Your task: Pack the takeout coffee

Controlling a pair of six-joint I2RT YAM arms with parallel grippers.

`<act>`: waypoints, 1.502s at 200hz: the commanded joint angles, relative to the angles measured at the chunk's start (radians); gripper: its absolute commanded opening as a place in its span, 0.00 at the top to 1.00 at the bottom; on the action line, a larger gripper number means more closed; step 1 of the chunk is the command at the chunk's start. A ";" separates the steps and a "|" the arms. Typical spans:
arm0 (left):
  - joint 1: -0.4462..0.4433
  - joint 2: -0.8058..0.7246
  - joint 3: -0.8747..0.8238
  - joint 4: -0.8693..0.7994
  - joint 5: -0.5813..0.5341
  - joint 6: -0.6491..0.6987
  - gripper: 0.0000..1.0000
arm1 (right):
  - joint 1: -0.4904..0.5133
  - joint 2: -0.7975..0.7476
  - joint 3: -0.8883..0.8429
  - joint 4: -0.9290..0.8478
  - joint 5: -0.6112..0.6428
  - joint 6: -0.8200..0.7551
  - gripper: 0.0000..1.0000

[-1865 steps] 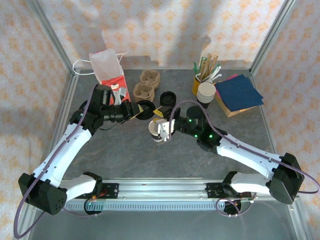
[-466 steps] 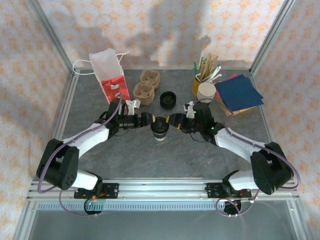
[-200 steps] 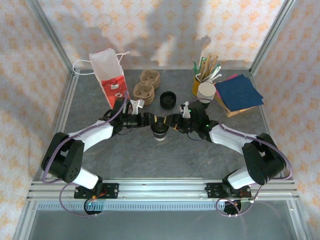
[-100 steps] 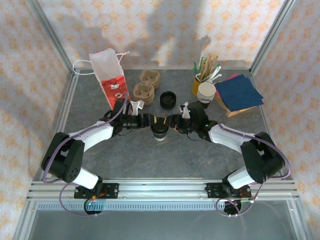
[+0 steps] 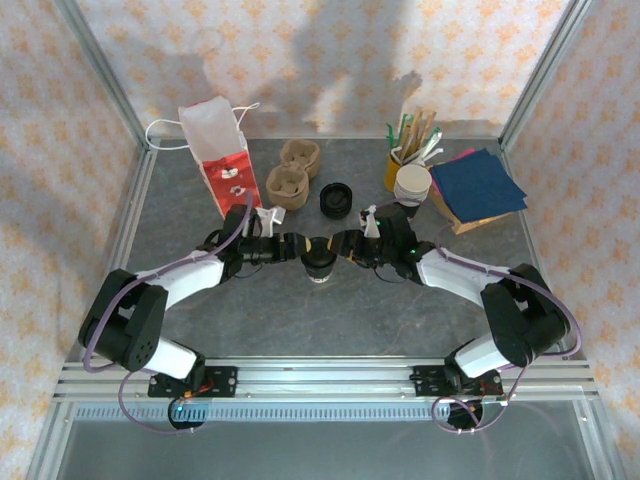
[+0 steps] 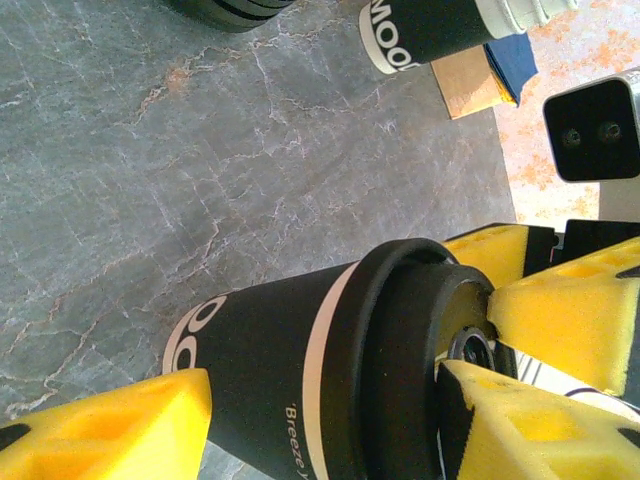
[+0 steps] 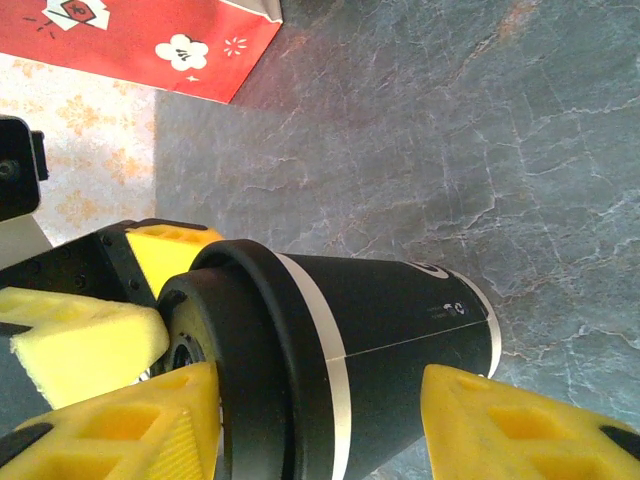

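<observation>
Over at the far left a white and red paper bag [image 5: 218, 150] stands upright on the grey table [image 5: 260, 320], and just to its right lie two brown pulp cup trays [image 5: 291, 171]. Nearer to me the left arm [image 5: 180, 278] stretches low across the table, and the left gripper [image 5: 303, 247] reaches the far left edge of the coffee cup [image 5: 320, 263]. The gripper is turned on its side with its yellow fingers [image 6: 110, 435] spread about half way. One finger is low by the cup's dark body and the other is up against the top of the lid. It is not clamped on anything. The cup itself stands upright in the middle of the table between the two grippers, its black lid [image 5: 320, 258] seated on top. Beyond it, well apart, sits a small pile of loose black lids [image 5: 337, 200]. The right gripper [image 5: 341, 244] comes in from the other side and reaches the right rim of the lid. It too is turned on its side and part open. One yellow finger [image 7: 530, 430] is down near the cup's base with a sliver of table showing between them, and the other is at the lid's edge. It has hold of nothing. Further right stand a yellow cup of stirrers [image 5: 400, 160], a stack of white cups [image 5: 412, 184] just in front of it, and a pile of blue napkins [image 5: 477, 184].
</observation>
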State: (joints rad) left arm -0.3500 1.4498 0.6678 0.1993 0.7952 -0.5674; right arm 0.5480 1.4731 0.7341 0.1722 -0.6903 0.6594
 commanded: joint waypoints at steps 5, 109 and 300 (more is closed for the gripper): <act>-0.026 0.004 -0.059 -0.017 -0.045 -0.005 0.38 | 0.006 0.026 -0.036 -0.007 0.043 -0.023 0.47; -0.042 0.007 -0.031 -0.042 -0.086 0.006 0.39 | 0.020 0.027 -0.063 0.028 0.062 -0.028 0.48; -0.055 -0.097 0.030 -0.138 -0.097 0.028 0.27 | 0.029 -0.059 0.038 -0.074 0.048 -0.068 0.42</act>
State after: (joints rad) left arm -0.3950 1.3979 0.7223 0.0917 0.7128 -0.5697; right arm 0.5690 1.4689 0.7849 0.1097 -0.6647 0.6167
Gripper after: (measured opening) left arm 0.734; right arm 0.577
